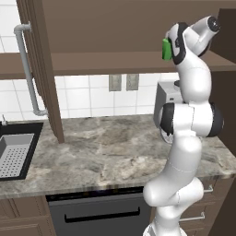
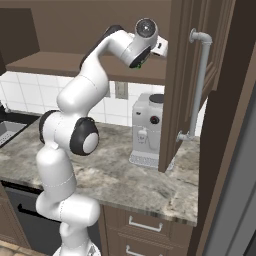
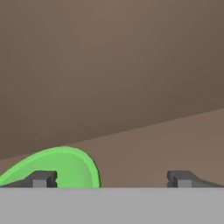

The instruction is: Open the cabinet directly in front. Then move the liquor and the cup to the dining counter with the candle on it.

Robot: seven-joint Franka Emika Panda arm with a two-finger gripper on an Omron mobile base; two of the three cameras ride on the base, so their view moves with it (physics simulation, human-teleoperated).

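The cabinet stands open. Its left door (image 1: pixel 44 69) and right door (image 2: pixel 182 85), with a silver bar handle (image 2: pixel 199 85), are swung out. My arm reaches up onto the brown cabinet shelf (image 1: pixel 92 62). The green cup (image 1: pixel 166 49) stands on that shelf, partly behind my wrist. In the hand view the cup (image 3: pixel 65 166) lies low on the left, overlapped by the left fingertip (image 3: pixel 41 179). My gripper (image 3: pixel 111 179) is open and most of the gap between its fingers shows bare shelf. The liquor, the dining counter and the candle are out of view.
A grey coffee machine (image 2: pixel 147 130) sits on the marbled counter (image 1: pixel 106 147) below the cabinet, close to the right door. A black sink (image 1: pixel 16 152) lies at the far left. A dishwasher front (image 1: pixel 97 214) and drawers (image 2: pixel 145 225) are under the counter.
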